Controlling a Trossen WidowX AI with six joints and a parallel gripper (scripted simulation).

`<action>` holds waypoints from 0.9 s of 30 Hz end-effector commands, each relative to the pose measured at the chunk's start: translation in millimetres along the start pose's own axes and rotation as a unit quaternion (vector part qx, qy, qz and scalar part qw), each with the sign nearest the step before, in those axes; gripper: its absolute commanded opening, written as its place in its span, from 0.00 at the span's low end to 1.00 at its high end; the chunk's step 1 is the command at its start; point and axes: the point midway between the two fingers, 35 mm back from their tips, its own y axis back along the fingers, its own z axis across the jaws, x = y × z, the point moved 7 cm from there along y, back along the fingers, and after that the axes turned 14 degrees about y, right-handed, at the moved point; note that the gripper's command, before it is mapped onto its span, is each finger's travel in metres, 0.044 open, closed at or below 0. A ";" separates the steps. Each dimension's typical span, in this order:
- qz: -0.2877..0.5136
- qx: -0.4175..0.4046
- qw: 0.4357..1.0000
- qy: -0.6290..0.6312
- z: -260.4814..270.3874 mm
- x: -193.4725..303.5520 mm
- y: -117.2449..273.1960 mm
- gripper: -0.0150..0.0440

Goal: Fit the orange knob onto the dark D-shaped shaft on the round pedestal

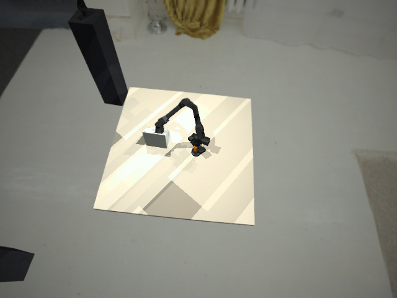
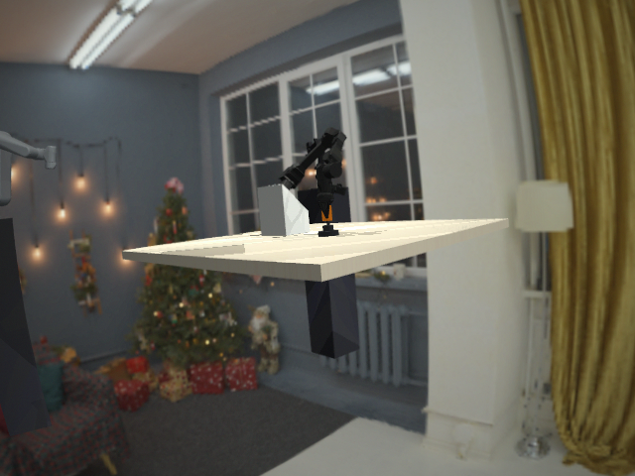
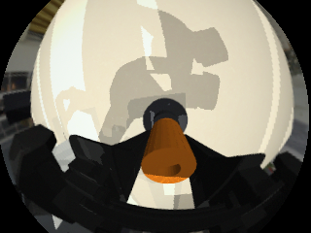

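The orange knob [image 1: 195,148] [image 2: 330,213] [image 3: 168,146] is upright between my gripper's fingers. My gripper [image 1: 195,146] [image 2: 326,217] [image 3: 166,135] is shut on it. In the wrist view the knob's near end faces the camera and shows a hole, and its far end overlaps the pedestal. The dark round pedestal [image 1: 195,154] [image 2: 327,233] [image 3: 165,104] stands on the table directly below the knob. In the exterior view a dark upright part shows between the knob's lower end and the pedestal's base. The flat sides of shaft and hole cannot be made out.
The pale table [image 1: 224,173] [image 2: 389,240] carries striped shadows. A white and grey block [image 1: 156,139] [image 2: 271,210] stands under the arm's base, to the left of the pedestal in the top and exterior views. My dark gripper [image 1: 201,149] shows right above the pedestal in the top view.
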 end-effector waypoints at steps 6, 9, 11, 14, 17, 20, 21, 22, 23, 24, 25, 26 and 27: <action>-0.001 0.000 1.000 0.003 -1.1 -0.2 -0.7 0.25; -0.001 0.000 1.000 0.003 -1.6 -0.1 2.1 0.25; -0.001 0.000 1.000 0.003 -1.8 -0.3 3.2 0.25; -0.001 0.000 1.000 0.007 -2.2 -0.6 4.1 0.25; -0.001 0.000 0.999 0.046 -2.5 -0.7 4.3 0.25; -0.001 0.000 0.995 0.102 -2.8 -0.7 3.8 0.25; -0.001 0.000 0.994 0.107 -2.7 -0.6 3.4 0.25; -0.001 0.000 0.994 0.107 -2.4 -0.4 3.0 0.25; -0.001 0.000 0.994 0.107 -2.2 -0.3 2.6 0.25; -0.001 0.000 0.994 0.107 -2.0 -0.2 2.2 0.25; -0.001 0.000 0.994 0.107 -1.7 0.0 1.7 0.25; -0.001 0.000 0.994 0.107 -1.5 0.2 1.4 0.25; -0.001 0.000 0.994 0.107 -1.4 0.2 1.0 0.25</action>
